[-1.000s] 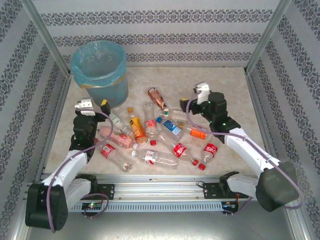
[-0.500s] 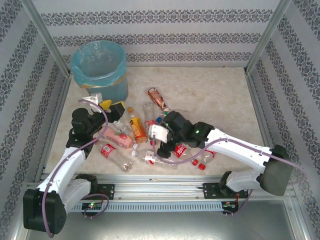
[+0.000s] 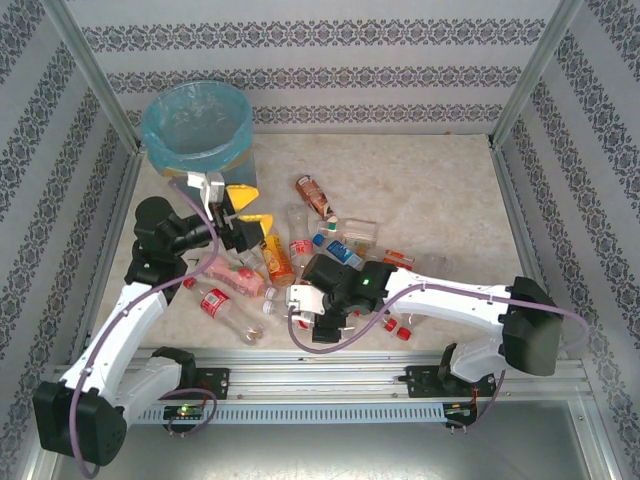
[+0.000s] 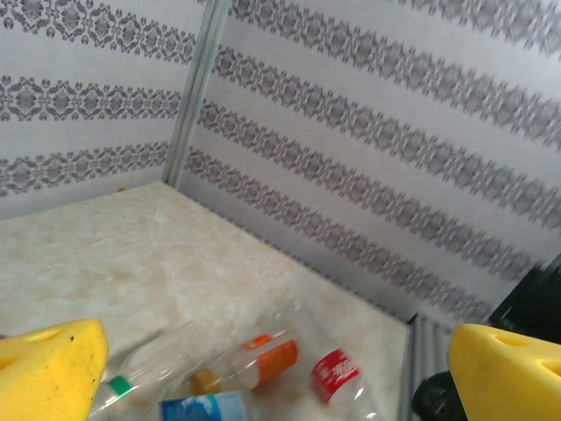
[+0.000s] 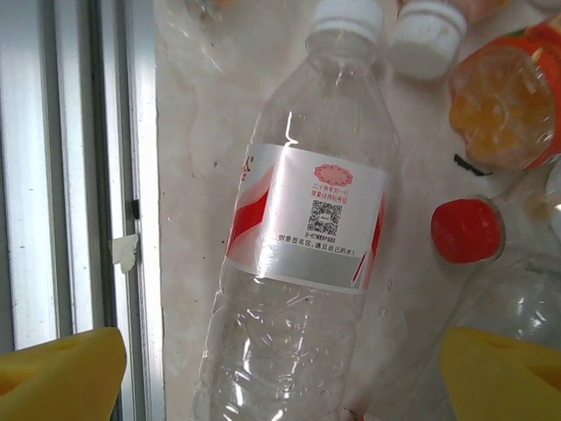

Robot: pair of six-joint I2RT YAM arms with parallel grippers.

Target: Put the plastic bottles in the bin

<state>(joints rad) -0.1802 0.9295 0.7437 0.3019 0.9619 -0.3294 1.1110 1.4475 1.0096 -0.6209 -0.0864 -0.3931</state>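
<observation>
Beige table [image 3: 430,190] bears bottles [image 3: 275,258], bin [image 3: 157,140]

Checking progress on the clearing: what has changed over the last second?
The right pincer swung from far right leftward and down over a clear white-capped bottle, open. The left pincer moved rightward in front of the bin, open. Nothing grasped; other bottles and bin look unmoved.

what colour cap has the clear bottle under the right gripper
White cap, clearest in the right wrist view.
</observation>
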